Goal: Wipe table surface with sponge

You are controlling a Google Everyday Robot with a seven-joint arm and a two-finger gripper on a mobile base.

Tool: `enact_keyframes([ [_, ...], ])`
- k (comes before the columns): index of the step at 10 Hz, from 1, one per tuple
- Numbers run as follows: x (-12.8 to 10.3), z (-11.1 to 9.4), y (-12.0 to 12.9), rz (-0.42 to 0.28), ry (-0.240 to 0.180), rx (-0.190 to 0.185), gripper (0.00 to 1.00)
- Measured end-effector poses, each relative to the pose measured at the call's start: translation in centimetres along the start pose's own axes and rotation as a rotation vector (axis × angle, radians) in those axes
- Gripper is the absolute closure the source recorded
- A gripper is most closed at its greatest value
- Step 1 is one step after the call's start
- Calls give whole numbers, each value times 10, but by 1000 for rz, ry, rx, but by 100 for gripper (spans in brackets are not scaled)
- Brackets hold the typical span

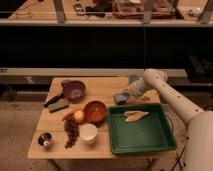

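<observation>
A white robot arm (167,97) is stretching in from 3 o'clock over a light wooden bench (102,86). Its gripper (128,95) is hovering at the small blue-grey sponge (120,97), over the wood at about 1 o'clock from the bench's centre, just beyond a green tray (147,134) at 4 o'clock. Whether the gripper is clasping the sponge cannot be told. A purple bowl (75,90) at 11 o'clock and an orange bowl (95,111) near the centre are sitting among fruit (79,116) and cups (88,133). Wiping does not appear to be under way, with nearly the whole surface waiting.
</observation>
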Motion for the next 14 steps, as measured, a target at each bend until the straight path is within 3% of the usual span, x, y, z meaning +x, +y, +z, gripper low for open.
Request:
enact_keyframes([
  [3, -6, 10, -30, -13, -1, 7, 100],
  [8, -60, 42, -65, -126, -41, -24, 100],
  [10, -83, 50, -51, -183, -67, -63, 100],
  [14, -95, 40, -3, -202, -91, -92, 100],
])
